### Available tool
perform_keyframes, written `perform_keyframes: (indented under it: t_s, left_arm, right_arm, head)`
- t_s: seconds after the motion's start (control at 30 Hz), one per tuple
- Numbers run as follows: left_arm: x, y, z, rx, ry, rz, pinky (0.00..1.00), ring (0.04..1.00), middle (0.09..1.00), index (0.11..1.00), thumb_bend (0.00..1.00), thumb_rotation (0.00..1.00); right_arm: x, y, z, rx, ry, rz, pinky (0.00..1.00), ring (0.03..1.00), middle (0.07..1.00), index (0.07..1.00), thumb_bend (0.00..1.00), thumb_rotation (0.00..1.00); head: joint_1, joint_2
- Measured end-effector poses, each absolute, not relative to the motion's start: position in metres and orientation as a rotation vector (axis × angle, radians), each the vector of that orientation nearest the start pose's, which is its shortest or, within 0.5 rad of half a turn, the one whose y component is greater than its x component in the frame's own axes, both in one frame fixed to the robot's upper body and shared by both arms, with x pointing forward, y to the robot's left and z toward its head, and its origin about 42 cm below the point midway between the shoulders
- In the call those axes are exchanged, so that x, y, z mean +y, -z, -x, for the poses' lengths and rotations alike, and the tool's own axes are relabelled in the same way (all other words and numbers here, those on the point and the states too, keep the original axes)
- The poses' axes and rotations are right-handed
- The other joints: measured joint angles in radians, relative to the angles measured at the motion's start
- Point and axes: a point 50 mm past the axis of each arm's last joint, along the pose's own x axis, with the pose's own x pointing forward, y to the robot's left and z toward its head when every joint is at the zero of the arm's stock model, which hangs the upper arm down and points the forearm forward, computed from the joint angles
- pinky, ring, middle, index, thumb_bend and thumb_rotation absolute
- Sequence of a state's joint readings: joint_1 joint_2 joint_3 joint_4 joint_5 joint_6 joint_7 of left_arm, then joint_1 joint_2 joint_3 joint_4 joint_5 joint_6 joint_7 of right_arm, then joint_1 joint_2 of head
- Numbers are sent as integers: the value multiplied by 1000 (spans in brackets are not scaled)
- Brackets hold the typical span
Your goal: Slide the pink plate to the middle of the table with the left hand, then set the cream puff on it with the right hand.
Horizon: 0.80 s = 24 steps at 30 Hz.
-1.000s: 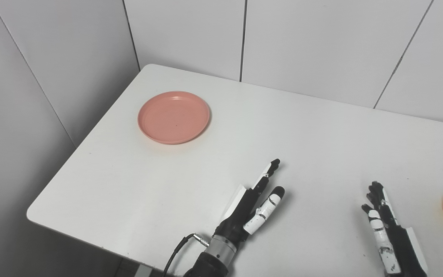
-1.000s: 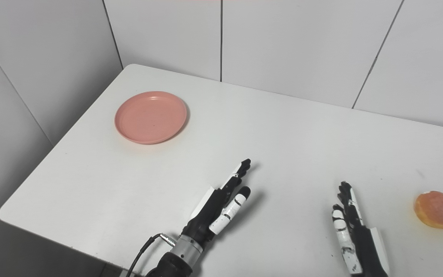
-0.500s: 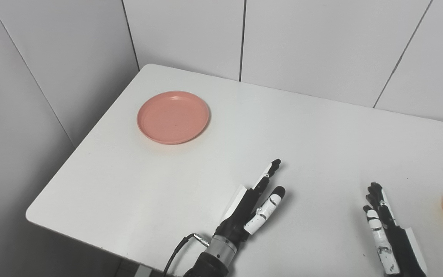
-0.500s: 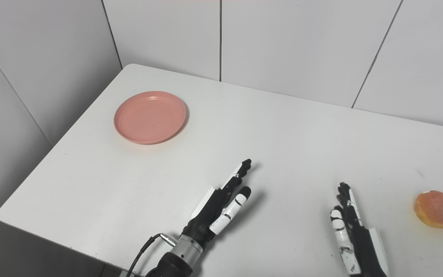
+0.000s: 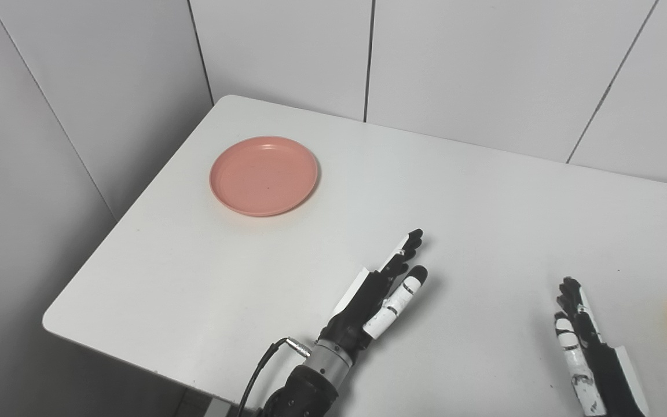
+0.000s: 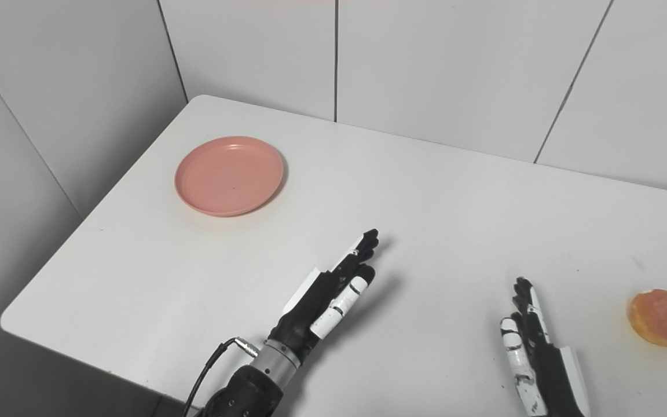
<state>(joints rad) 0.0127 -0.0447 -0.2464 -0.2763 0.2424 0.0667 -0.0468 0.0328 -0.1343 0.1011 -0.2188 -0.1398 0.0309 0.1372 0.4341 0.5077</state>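
Left robot hand (image 5: 381,289) empty; pink plate (image 5: 264,176) flat, upright.

Matt pink plate (image 5: 263,176) – plastic-looking, smooth white table (image 5: 484,197), slight sheen

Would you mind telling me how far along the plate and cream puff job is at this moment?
Nothing is done yet. The pink plate sits untouched near the table's far left corner; the cream puff lies at the right edge. The left hand is open, extended toward the plate, well short. The right hand waits open. Both steps remain.
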Motion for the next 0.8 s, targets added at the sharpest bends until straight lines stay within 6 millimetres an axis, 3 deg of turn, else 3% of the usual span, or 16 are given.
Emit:
perform_keyframes:
  t_s: [0.27, 0.8]
  left_arm:
    - [145, -203, -284, -335, 188, -161, 948, 966, 977, 961, 507, 1000]
    - [204, -259, -314, -478, 59, -201, 984, 976, 989, 977, 496, 1000]
  right_arm:
    - [-214, -143, -270, -140, -227, 282, 1000, 1000, 1000, 1000, 0, 1000]
    - [-214, -144, -270, -137, -227, 279, 1000, 1000, 1000, 1000, 0, 1000]
  head:
    - [-1, 5]
    - [9, 9]
